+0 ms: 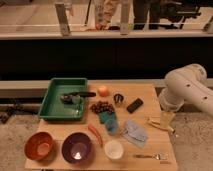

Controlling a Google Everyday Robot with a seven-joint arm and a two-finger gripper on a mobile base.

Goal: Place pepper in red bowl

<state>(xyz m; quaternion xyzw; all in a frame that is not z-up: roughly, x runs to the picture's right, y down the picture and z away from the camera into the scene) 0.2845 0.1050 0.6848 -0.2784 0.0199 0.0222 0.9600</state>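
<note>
Wooden tabletop (146, 93) fills the lower half of the frame, with a dark wall and a pale ledge behind it. At the right edge the robot's white arm (187, 87) bends down to the gripper (161, 123), which hangs well above the right side of the table. Its pale fingers stand apart with nothing between them.

The pepper (95, 134) lies flat on the wood at lower centre, well apart from the gripper and down-left of it. It runs on a slant between the purple bowl (64, 146) and the white cup (114, 149). A crumpled blue-grey cloth (134, 132) and a teal item (107, 120) lie between the pepper and the gripper.

The red bowl (26, 146) sits at the lower left corner, just beside the purple bowl and on the far side of it from the pepper.

A green tray (47, 102) at upper left holds a black-handled utensil (79, 94). An orange fruit (102, 90), a grape cluster (101, 106), a small dark cup (118, 98) and a black block (134, 105) sit in the middle. A fork (150, 156) lies at lower right.
</note>
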